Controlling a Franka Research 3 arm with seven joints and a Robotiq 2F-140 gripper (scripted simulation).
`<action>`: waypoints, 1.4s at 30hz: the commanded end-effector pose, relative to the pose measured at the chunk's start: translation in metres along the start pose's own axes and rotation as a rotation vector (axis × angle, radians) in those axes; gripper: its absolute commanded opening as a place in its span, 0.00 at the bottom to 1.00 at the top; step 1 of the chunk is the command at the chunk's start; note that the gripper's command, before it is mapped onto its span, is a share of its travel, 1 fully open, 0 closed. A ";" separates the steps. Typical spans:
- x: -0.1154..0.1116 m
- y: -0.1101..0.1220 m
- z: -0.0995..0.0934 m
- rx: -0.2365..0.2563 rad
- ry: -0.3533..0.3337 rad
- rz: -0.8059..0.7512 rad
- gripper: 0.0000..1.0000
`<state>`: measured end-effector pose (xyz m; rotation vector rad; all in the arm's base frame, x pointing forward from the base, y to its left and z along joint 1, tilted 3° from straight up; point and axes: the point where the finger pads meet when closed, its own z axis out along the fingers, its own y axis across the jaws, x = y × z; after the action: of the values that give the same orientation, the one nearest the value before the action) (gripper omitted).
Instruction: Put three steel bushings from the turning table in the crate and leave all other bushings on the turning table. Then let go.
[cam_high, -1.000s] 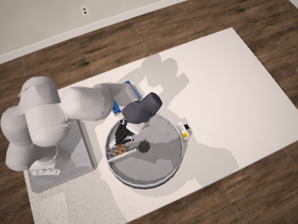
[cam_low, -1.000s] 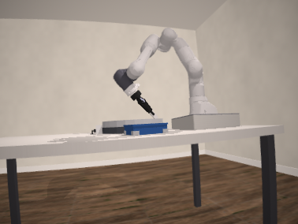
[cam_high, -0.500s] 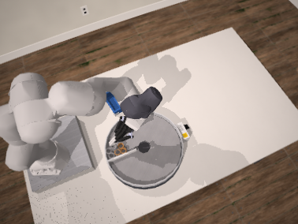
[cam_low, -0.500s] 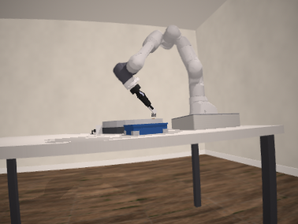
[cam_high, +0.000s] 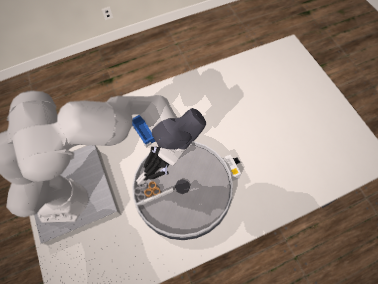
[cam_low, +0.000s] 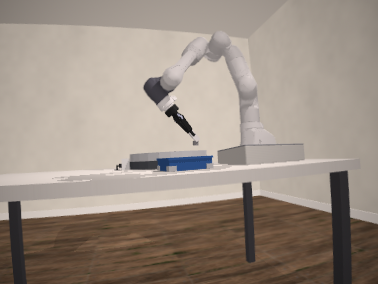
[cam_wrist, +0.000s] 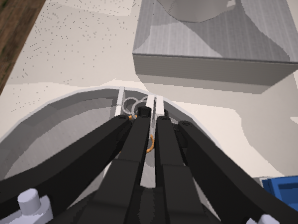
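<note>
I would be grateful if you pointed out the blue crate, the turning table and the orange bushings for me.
Blue crate (cam_high: 143, 131) (cam_low: 185, 163) (cam_wrist: 273, 194): top, exterior and wrist views, on its body or rim.
Turning table (cam_high: 200, 212): top view, on its bare grey disc.
Orange bushings (cam_high: 156, 191): top view, on the right-hand ring.

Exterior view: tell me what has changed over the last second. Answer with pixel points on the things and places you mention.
The gripper (cam_high: 140, 179) (cam_low: 195, 137) (cam_wrist: 154, 105) has risen from the turning table (cam_high: 200, 215) (cam_low: 167, 155) (cam_wrist: 70, 125). Its closed fingertips now carry what looks like a steel bushing (cam_low: 195, 143), above the table's rim; whether they already gripped it a second ago, I cannot tell. Nothing has visibly been let go. The turning table and blue crate (cam_high: 143, 130) (cam_low: 185, 163) (cam_wrist: 275, 192) stayed put.
</note>
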<state>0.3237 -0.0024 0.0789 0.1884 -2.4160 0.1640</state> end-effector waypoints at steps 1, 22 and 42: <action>0.001 0.001 -0.001 -0.003 0.002 -0.008 0.00; 0.001 0.001 -0.001 -0.003 0.002 -0.008 0.00; -0.026 0.077 -0.026 -0.003 0.002 -0.008 0.00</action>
<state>0.3459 0.0624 0.0748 0.2603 -2.4165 0.1393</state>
